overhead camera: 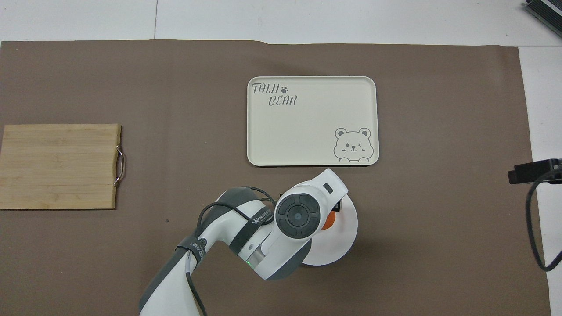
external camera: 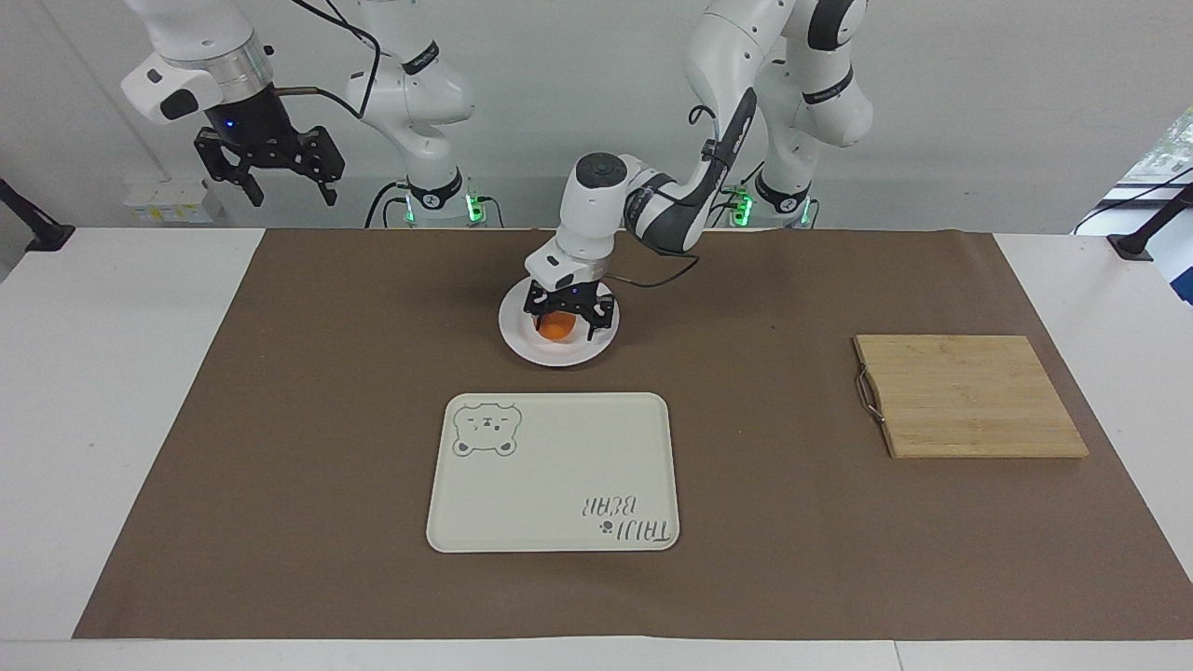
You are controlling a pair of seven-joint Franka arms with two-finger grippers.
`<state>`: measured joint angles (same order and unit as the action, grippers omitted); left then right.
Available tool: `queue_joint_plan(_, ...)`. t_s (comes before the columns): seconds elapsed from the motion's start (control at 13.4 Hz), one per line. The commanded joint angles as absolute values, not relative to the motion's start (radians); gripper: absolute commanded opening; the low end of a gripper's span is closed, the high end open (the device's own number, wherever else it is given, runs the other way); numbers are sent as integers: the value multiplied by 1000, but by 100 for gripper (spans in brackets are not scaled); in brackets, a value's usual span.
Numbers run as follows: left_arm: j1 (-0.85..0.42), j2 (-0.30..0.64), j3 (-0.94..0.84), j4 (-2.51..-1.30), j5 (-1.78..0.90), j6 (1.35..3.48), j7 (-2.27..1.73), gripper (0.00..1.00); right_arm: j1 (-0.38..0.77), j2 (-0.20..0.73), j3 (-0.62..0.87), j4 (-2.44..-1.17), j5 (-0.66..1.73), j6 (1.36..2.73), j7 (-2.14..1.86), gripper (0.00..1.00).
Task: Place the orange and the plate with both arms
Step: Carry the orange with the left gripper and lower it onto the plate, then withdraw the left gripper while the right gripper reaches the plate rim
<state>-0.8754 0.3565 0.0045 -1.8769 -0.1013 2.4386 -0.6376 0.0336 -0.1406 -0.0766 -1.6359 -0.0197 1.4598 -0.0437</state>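
Observation:
The white plate (external camera: 559,357) lies on the brown mat, nearer to the robots than the cream tray. My left gripper (external camera: 569,332) is down in the plate's well, open around the orange (external camera: 557,328), which sits low at the plate's surface. In the overhead view the left arm covers much of the plate (overhead camera: 342,239), and only a sliver of the orange (overhead camera: 328,222) shows beside the wrist. My right gripper (external camera: 270,172) is open and empty. It waits high in the air over the right arm's end of the table.
A cream tray with a bear drawing (external camera: 555,471) lies farther from the robots than the plate. A bamboo cutting board with a metal handle (external camera: 969,396) lies toward the left arm's end of the table.

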Motion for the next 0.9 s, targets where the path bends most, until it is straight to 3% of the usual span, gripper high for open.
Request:
queue_joint_plan(0.0,-844,284,20,-1893,-106,2360,-627,100,8,-192,-74,-1710,-9,1468,-68,100)
queue_joint_plan(0.3,-682,181,25,-1894,-69,2131,-549,100,-25,-251,-78,-1848,162,1492,-75,100)
queue_joint_plan(0.6,-499,146,25,-1949,48,2112,-461,100,-26,-406,-80,-2136,293,1586,-81,100)
queue_joint_plan(0.82,-364,59,23,-1962,48,2092,-272,100,-40,-428,-87,-2253,371,1643,-153,100)
